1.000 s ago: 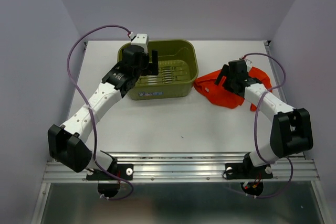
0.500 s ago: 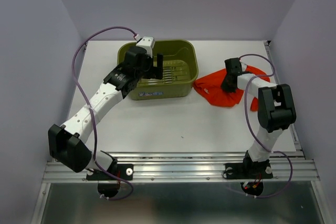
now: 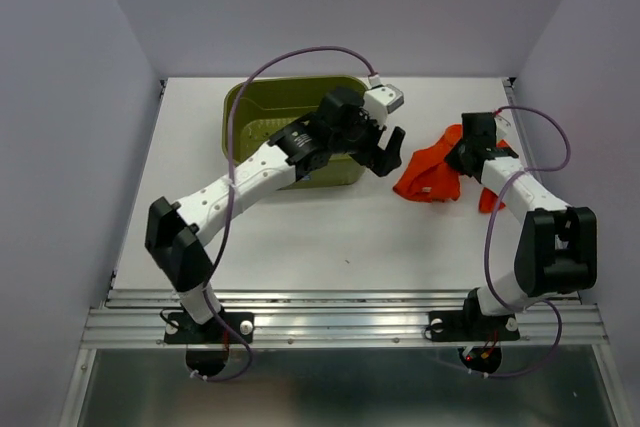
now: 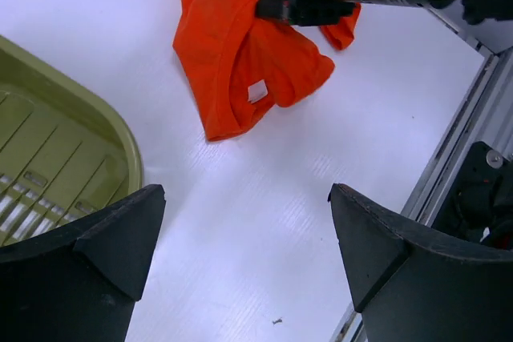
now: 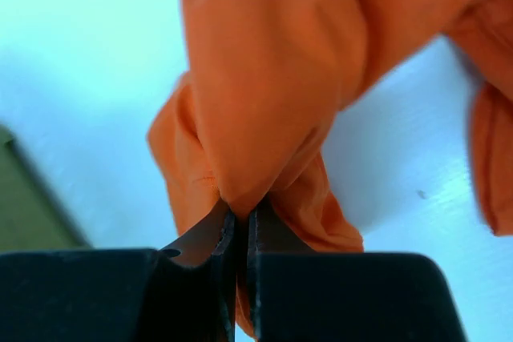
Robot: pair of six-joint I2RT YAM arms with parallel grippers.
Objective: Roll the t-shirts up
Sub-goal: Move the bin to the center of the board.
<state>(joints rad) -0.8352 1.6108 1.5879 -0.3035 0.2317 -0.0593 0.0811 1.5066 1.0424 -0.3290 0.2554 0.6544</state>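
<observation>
Wrist cams: t-shirt (image 5: pixel 272 78) bunched on table (image 5: pixel 88 54), fold clamped betw. right gripper (image 5: pixel 239 226) jaws, nearly together; left gripper (image 4: pixel 244 198) jaws wide apart, empty, t-shirt just ahead, basket (image 4: pixel 72 158) alongside.

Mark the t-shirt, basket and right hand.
t-shirt (image 4: pixel 232 54), left wrist view, middle of the crumpled cloth.
basket (image 3: pixel 285 97), top view, inner back wall.
right hand (image 5: pixel 239 215), right wrist view, between its fingertips, shut on a fold of the t-shirt.
</observation>
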